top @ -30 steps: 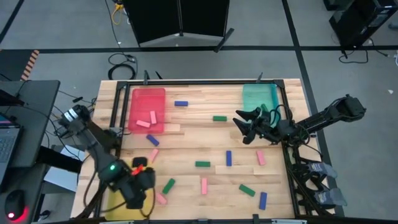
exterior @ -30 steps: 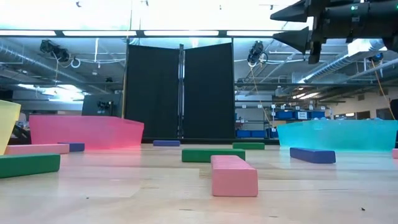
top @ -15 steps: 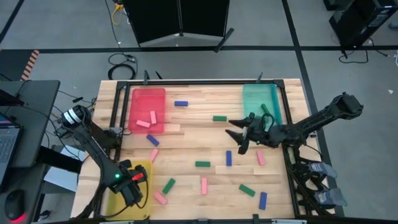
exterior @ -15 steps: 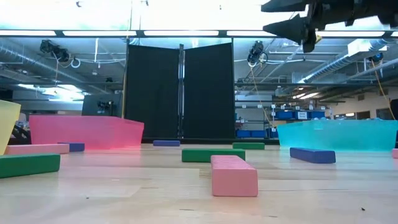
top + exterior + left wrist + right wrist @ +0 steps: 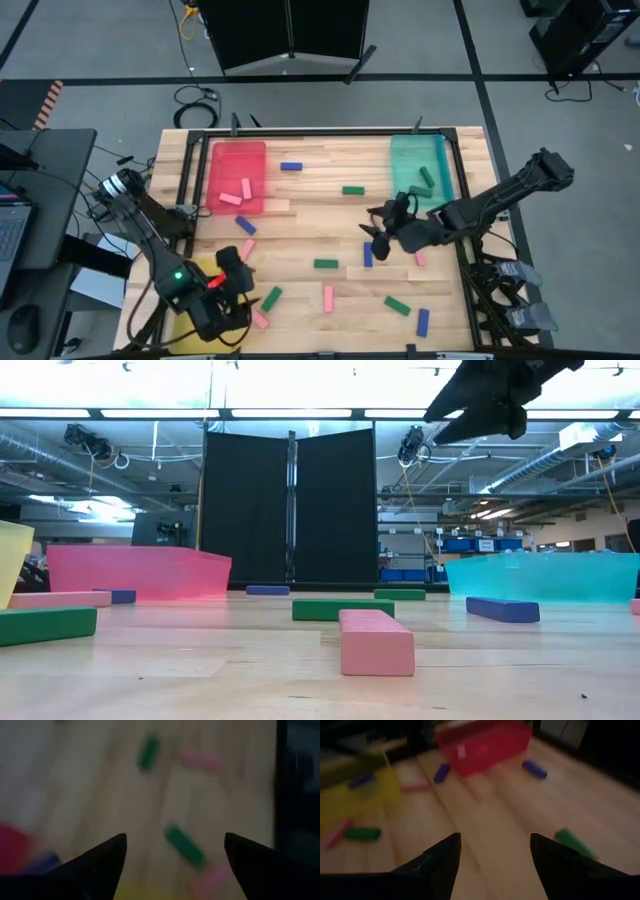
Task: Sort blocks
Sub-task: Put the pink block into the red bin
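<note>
1. My right hand [image 5: 378, 232] hangs released, centre-right of the high view, above a blue block [image 5: 368, 254].
2. My left hand [image 5: 237, 278] is released too, lower left, over the yellow tray [image 5: 183, 318].
3. Blocks lie scattered across the bench [image 5: 310, 225].

The left gripper [image 5: 238, 278] hangs at seven o'clock with fingers spread wide and empty, while the right gripper [image 5: 377, 232], likewise spread, reaches in from three o'clock toward centre.

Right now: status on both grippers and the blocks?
Right gripper open, empty, above blue block. Left gripper open, empty, by yellow tray. Loose blocks across the table. Nothing in the way.
</note>
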